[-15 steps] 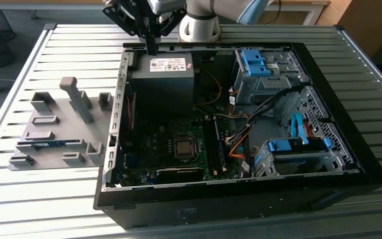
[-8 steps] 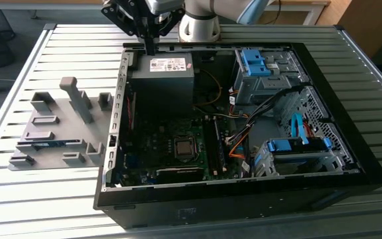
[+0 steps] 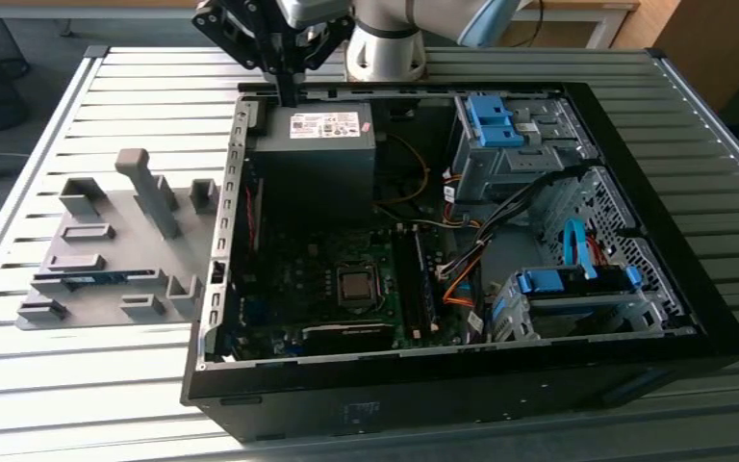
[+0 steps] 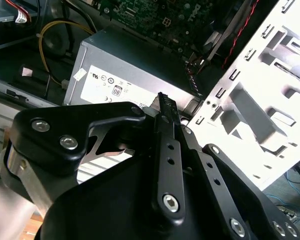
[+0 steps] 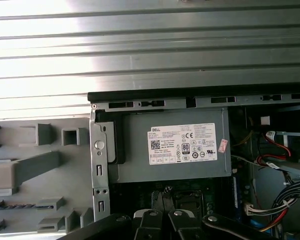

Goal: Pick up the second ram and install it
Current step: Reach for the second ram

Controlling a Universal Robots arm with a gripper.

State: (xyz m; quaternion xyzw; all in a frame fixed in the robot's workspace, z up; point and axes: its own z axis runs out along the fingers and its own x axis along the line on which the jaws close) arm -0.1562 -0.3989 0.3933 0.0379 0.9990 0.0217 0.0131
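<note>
Hand (image 3: 288, 98) over power supply (image 3: 316, 159), case wall (image 3: 231, 192) close beside, cables (image 3: 466, 274) crowding motherboard (image 3: 324, 260)

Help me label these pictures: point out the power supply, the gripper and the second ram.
power supply (image 3: 312, 168), exterior view, its gray top face.
gripper (image 3: 289, 94), exterior view, midway between the tips of its jaws.
second ram (image 3: 93, 279), exterior view, blue edge showing in the gray holder (image 3: 132, 252).

There is one open computer case (image 3: 472, 395) and one slatted table (image 3: 151, 96). The case holds one power supply (image 3: 312, 164), one white label (image 3: 324, 124), one processor socket (image 3: 358, 286) and two blue drive clips (image 3: 492, 120). There is also one grey holder (image 3: 107, 252), two ram sticks (image 3: 93, 279), one arm (image 3: 389, 43) and one gripper (image 3: 288, 96).
</note>
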